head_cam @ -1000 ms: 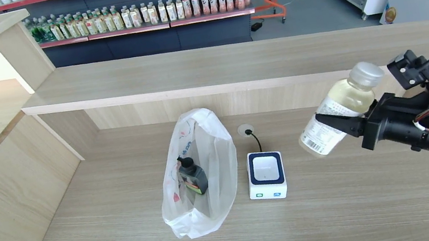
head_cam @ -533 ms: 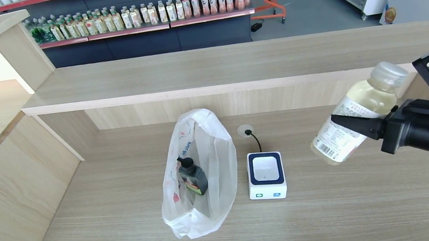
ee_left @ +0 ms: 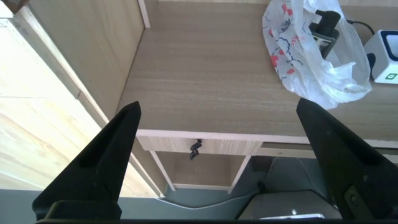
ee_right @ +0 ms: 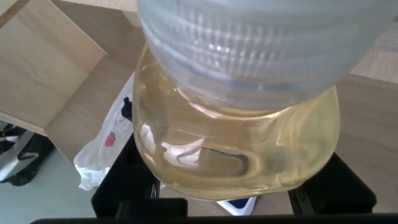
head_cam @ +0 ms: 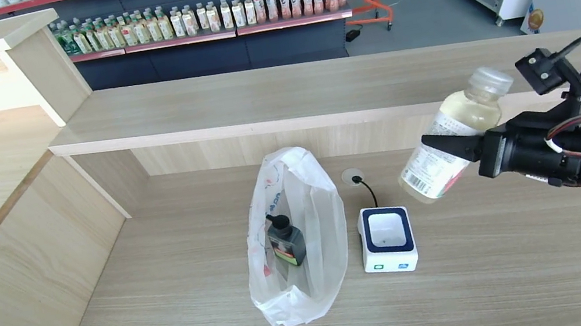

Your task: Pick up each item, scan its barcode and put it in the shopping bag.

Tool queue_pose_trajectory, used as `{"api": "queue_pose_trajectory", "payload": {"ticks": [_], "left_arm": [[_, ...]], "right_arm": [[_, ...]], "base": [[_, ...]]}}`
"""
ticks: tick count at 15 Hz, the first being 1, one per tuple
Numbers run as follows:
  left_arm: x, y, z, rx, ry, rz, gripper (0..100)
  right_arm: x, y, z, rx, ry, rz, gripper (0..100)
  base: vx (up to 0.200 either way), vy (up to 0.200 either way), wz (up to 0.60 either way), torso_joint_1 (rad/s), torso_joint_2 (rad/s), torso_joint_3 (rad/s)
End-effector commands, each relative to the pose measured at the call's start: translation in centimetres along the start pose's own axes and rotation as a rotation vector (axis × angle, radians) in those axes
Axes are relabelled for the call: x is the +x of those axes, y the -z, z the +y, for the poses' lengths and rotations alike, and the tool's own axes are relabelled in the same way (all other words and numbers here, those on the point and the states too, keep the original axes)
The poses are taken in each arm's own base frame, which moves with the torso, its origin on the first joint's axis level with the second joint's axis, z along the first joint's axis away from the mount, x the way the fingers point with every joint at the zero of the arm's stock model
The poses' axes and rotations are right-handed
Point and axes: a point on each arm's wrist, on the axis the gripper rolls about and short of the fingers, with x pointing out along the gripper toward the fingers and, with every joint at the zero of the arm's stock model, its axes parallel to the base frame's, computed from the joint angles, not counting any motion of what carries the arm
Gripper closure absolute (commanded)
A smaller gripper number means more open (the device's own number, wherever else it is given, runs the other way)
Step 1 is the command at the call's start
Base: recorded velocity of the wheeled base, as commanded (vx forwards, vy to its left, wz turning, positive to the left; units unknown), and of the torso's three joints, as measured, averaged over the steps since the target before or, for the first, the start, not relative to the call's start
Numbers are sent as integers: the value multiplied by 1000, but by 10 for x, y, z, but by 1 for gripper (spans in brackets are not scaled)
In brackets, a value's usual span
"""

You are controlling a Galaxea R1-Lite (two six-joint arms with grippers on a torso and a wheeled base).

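Note:
A clear bottle (head_cam: 449, 142) of pale yellow drink with a white label hangs tilted above the counter, cap up and to the right. My right gripper (head_cam: 440, 152) is shut on it around the label; in the right wrist view the bottle (ee_right: 236, 124) shows cap-first. It hangs just right of and above the white, blue-rimmed scanner (head_cam: 387, 238). Left of the scanner, the white shopping bag (head_cam: 302, 232) stands open with a dark pump bottle (head_cam: 286, 243) inside. My left gripper (ee_left: 217, 109) is open with nothing in it, near the counter's front left edge; the bag (ee_left: 311, 56) lies beyond it.
A raised wooden ledge (head_cam: 313, 88) runs along the back of the counter and a wooden side wall (head_cam: 28, 254) closes its left. The scanner's black cable (head_cam: 367, 188) runs to a hole behind it. Shelves of drinks stand in the room beyond.
The head camera has shifted, moving the whole scene rightward. The right arm carried the bottle away to the right, then back left and slightly up, closer to the scanner.

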Motion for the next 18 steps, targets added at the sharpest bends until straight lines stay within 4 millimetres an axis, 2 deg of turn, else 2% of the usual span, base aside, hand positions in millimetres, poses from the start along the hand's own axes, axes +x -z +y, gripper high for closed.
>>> {"api": "queue_pose_trajectory", "payload": {"ticks": [1,6,10,14,16,18], "left_arm": [[0,0,0,0,0,0,0],[0,0,0,0,0,0,0],[0,0,0,0,0,0,0],[0,0,0,0,0,0,0],[0,0,0,0,0,0,0],[0,0,0,0,0,0,0]], "right_arm": [[38,19,1,22,8,62,100],[99,36,14,24,-63,86,100],[156,63,17,-58,-33,93,100],[190,98,21,-184,-70,113,100],[211,103,23,-224,-85,51,100],[226,103,34,-233,-113,10,100]], "base": [[0,0,0,0,0,0],[0,0,0,0,0,0],[0,0,0,0,0,0],[0,0,0,0,0,0],[0,0,0,0,0,0],[0,0,0,0,0,0]]}}
